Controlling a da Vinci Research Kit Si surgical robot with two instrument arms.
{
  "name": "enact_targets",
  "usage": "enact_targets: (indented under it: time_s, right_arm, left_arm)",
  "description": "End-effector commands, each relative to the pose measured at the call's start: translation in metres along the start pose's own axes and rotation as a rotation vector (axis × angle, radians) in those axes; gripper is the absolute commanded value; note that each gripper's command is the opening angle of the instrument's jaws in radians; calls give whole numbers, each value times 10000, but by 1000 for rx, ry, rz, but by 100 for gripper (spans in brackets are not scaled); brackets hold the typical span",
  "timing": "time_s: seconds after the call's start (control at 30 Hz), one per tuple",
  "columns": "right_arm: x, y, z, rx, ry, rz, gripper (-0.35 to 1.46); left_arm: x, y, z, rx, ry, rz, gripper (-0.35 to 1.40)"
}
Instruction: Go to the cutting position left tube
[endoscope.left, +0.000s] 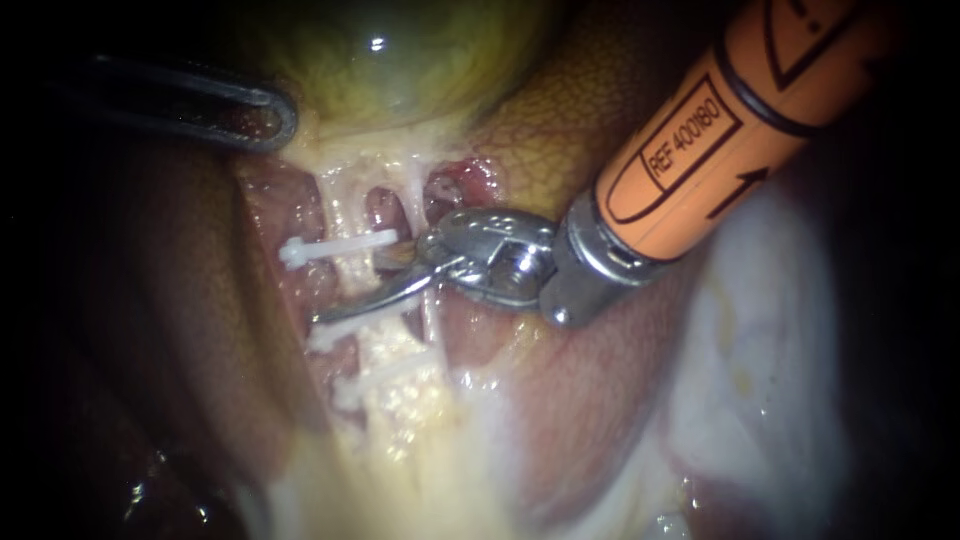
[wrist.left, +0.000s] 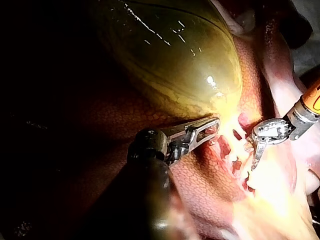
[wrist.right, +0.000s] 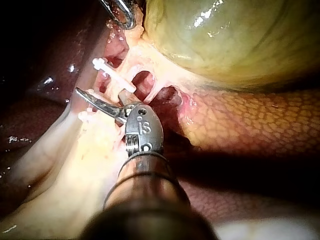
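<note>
Two pale tubes run down from the gallbladder (endoscope.left: 390, 60). The left tube (endoscope.left: 350, 205) carries three white clips: an upper clip (endoscope.left: 335, 247), a middle clip (endoscope.left: 345, 328) and a lower clip (endoscope.left: 385, 372). My right instrument (endoscope.left: 355, 288), orange-shafted and ending in blades, reaches across the right tube (endoscope.left: 417, 195). Its blades stand open on the left tube between the upper and middle clips, the long blade lying across the tube. The right wrist view shows that blade (wrist.right: 97, 102) under the upper clip (wrist.right: 112, 74). My left instrument (endoscope.left: 262, 115) is shut on tissue at the gallbladder's base (wrist.left: 207, 127).
Mottled brown liver (endoscope.left: 560, 130) lies right of the tubes and darker liver (endoscope.left: 150, 300) to their left. Pale fatty tissue (endoscope.left: 760, 360) fills the lower right. Red raw openings (endoscope.left: 385, 210) show between and beside the tubes.
</note>
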Motion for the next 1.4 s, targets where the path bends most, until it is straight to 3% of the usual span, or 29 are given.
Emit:
enact_targets:
  time_s: [0.03,0.43,0.63,0.97,1.1,1.4]
  right_arm:
    - [0,1,0,-2,1,13,126]
    - [0,2,3,31,-7,11,121]
    - [2,-1,8,120,51,-4,114]
    - [14,-10,25,236,87,-44,91]
    - [22,-12,30,260,133,-48,89]
    - [41,-15,29,266,183,-39,89]
  left_arm:
    - [0,0,0,0,0,0,-35]
    - [0,-1,0,0,0,-1,-35]
    - [0,-1,0,0,0,-1,-35]
    - [-1,-1,1,-1,0,-1,-35]
    - [-1,-1,1,-1,0,-1,-35]
    - [-2,-1,1,-1,0,-2,-35]
